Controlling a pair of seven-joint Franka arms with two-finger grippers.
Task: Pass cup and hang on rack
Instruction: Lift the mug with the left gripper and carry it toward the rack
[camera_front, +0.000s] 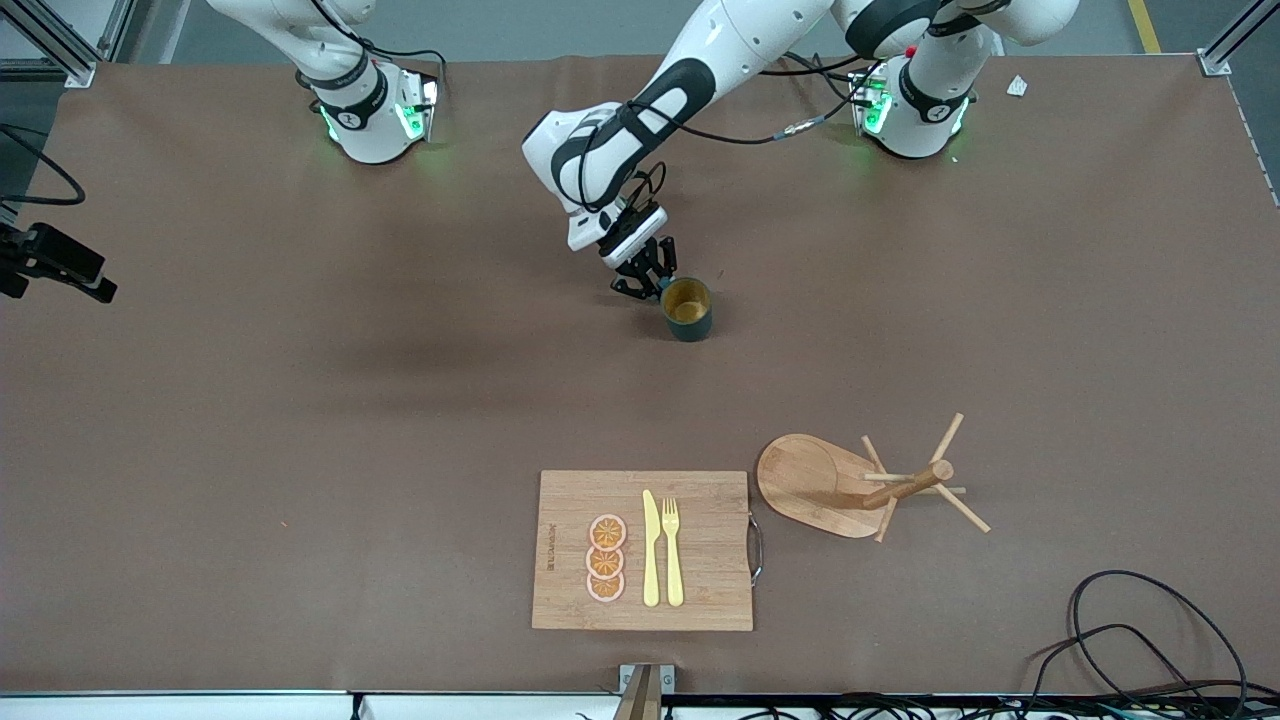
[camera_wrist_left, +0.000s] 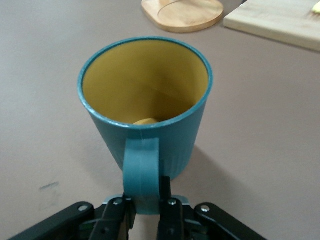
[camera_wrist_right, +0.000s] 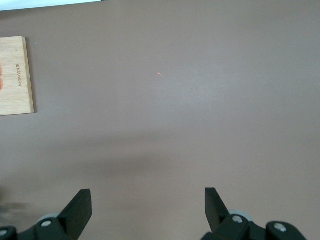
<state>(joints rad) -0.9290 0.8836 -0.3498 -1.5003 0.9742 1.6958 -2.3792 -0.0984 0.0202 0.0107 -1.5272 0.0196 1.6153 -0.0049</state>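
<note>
**Left fingers clamp the cup's handle; right fingers spread wide over bare counter**

The left gripper (camera_front: 655, 285) is down at the middle of the counter (camera_front: 300, 400), its fingers (camera_wrist_left: 170, 212) pinched tight on the loop handle of the cup (camera_front: 687, 309). In the left wrist view the two dark fingers press the teal handle from both sides at its lower end, with no gap visible between them and the handle. The cup stands upright on the counter, mouth up, yellow inside showing, its handle turned toward the left gripper.

The right gripper (camera_wrist_right: 148, 207) waits, its fingers (camera_wrist_right: 80, 207) released and set far apart, holding nothing and touching nothing. In the right wrist view it hangs over bare brown counter, with a corner of the cutting board (camera_front: 643, 550) at the edge of the picture.

The rack (camera_front: 860, 487) stands nearer to the front camera than the cup and toward the left arm's end of the counter, well apart from the cup. Its oval base sits flat, and its post and thin pegs carry nothing. The cutting board lies just beside the rack, toward the right arm's end. On it lie three orange slices (camera_front: 606, 558), a yellow knife (camera_front: 651, 548) and a yellow fork (camera_front: 672, 550) side by side.
</note>
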